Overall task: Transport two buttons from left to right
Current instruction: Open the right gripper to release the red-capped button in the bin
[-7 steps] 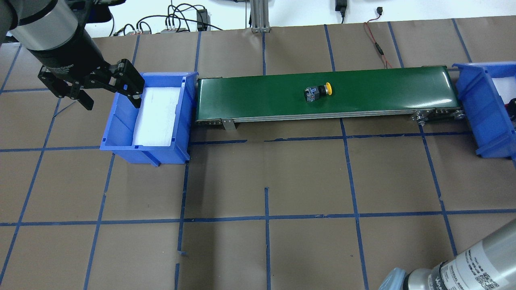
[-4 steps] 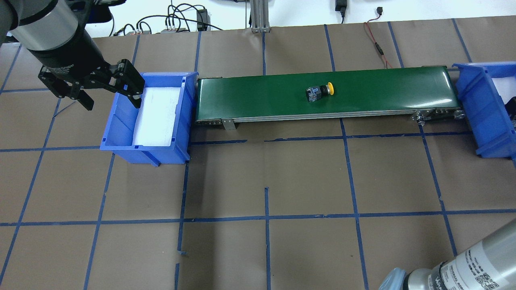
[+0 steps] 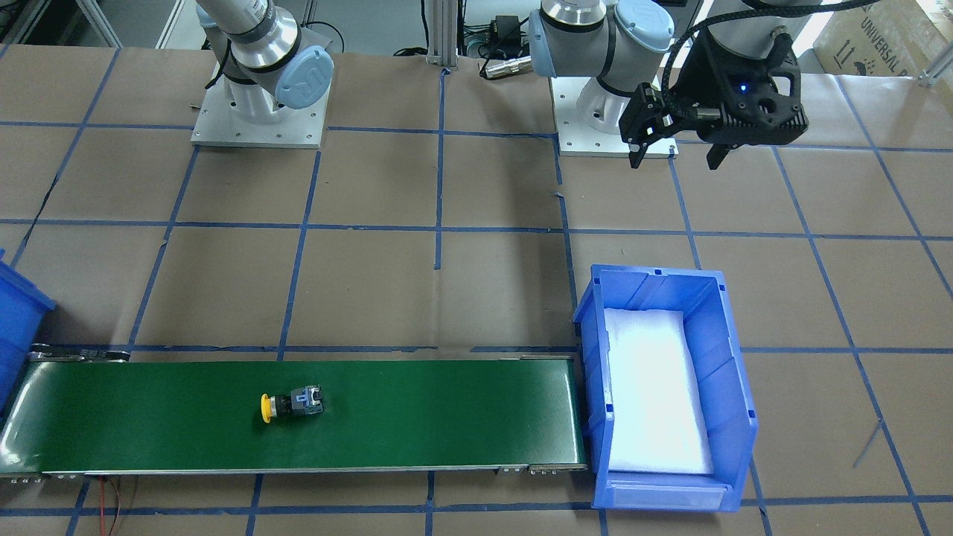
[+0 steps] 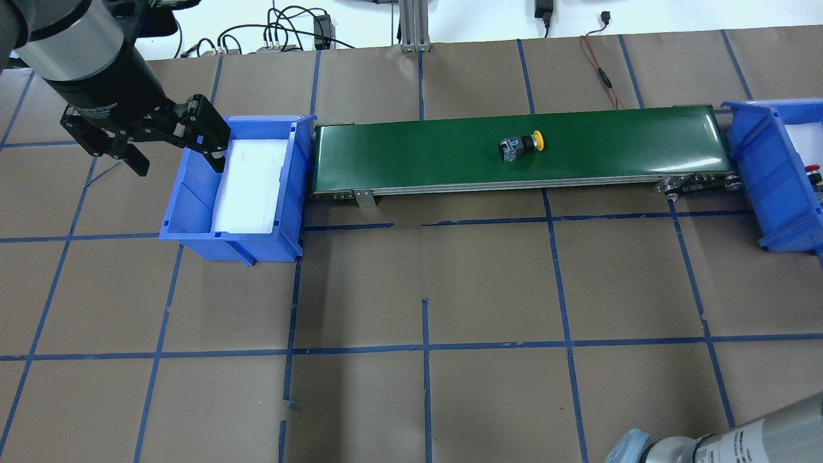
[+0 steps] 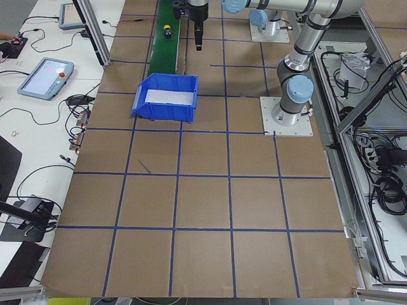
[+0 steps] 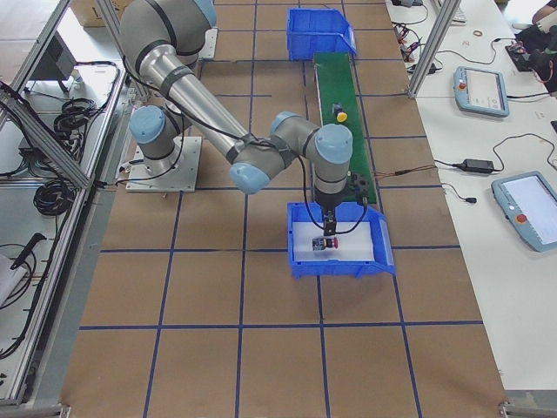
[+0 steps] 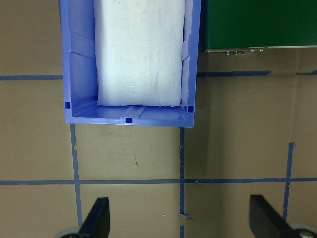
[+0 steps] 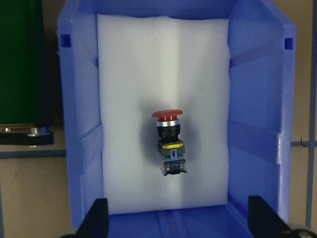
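Jaws wide open, empty, both: L gripper (image 4: 179, 166) by L bin (image 4: 193, 206); R gripper (image 8: 181, 220) over R blue plastic bin (image 8: 257, 124), red mushroom-cap button (image 8: 169, 141) lying on white foam (image 8: 129, 99), axis lengthwise; yellow button (image 4: 521, 147) on side mid smooth green belt (image 4: 418, 154), axis along belt, cap twd R bin.

Only one bit of print reads clearly from where I stand: "UNIVERSAL R" in dark capitals. It is cut off at the edge of view and sits on the side of a cardboard box (image 3: 878, 30) past the worktop's edge, behind the left arm. What look like small arrows are printed below it. White lettering runs round the black collar just above the left claw (image 4: 180, 168), too small to make out. A sticker (image 4: 739, 444) on the right arm's silver tube carries print, likewise too fine to read.
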